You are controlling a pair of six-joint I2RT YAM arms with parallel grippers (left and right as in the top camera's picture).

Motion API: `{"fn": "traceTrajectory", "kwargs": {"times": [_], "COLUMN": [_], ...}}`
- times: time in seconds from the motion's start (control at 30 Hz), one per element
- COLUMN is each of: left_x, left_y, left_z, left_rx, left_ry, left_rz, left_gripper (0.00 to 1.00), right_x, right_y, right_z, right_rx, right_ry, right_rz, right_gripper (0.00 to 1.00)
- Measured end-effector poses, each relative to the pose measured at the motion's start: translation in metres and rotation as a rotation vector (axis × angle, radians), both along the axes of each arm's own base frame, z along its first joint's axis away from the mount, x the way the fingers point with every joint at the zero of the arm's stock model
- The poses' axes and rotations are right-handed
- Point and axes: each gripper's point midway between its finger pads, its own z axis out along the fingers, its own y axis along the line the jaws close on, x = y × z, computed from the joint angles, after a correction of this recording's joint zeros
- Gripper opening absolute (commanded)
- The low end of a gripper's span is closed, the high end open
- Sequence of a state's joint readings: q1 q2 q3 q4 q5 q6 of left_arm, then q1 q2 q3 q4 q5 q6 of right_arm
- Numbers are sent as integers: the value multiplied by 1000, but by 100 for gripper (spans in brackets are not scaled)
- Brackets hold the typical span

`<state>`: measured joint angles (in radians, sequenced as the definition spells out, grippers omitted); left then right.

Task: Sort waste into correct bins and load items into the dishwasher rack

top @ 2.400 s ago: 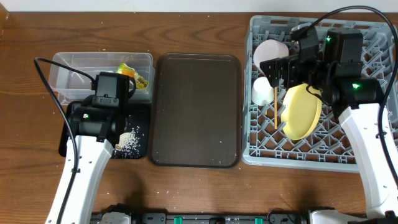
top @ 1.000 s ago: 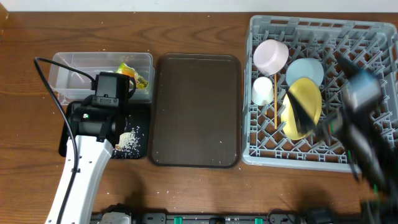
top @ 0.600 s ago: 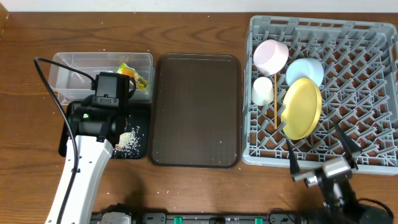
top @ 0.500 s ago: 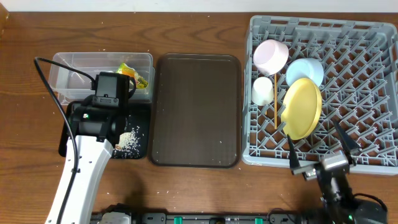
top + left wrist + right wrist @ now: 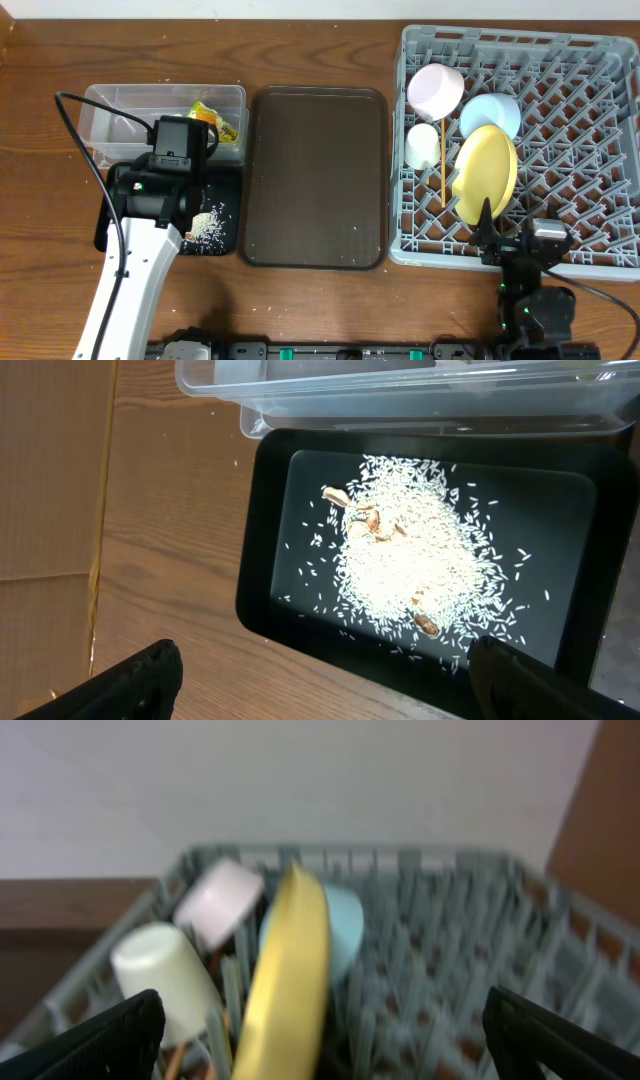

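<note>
The grey dishwasher rack (image 5: 590, 150) holds the white bowl (image 5: 436, 88), the light blue bowl (image 5: 494, 110), the yellow plate (image 5: 485, 172) on edge, the white cup (image 5: 422, 145) and the chopsticks (image 5: 443, 175). My right gripper (image 5: 515, 240) is open and empty at the rack's front edge. Its blurred view looks over the plate (image 5: 295, 970) and the cup (image 5: 165, 970). My left gripper (image 5: 320, 690) is open and empty above the black tray (image 5: 265, 590), which holds rice scraps (image 5: 410, 560). The snack wrapper (image 5: 215, 122) lies in the clear tub (image 5: 110, 105). I cannot make out the tissue.
The large dark brown serving tray (image 5: 315, 178) lies between the bins and the rack. My left arm (image 5: 150, 200) covers much of the black tray in the overhead view. A few rice grains lie scattered on the wooden table near the front.
My right arm has pulled back from above the rack's dishes to the rack's front edge near the table front. The left arm and all the dishes have not moved.
</note>
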<state>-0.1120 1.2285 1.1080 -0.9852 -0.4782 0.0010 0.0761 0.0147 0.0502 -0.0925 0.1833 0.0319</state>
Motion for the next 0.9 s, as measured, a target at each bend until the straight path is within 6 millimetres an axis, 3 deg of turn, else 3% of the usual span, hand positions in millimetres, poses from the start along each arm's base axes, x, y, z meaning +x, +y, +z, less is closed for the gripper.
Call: {"fn": "traceTrajectory", "kwargs": {"times": [0.07,0.2,0.9], "left_x": [0,0,0], "left_y": [0,0,0], "left_z": [0,0,0], "left_rx": [0,0,0], "left_ry": [0,0,0], "left_rz": [0,0,0], "left_gripper": [94,94,94], "right_x": [1,1,2], "right_y": [-3,-6,-5], "right_z": [-12,-5,-8], "right_rx": [13,14,13], "right_ry": [21,-11,-6], "right_rz": [-19,-38,-38], "right_gripper": [99,99,99]}}
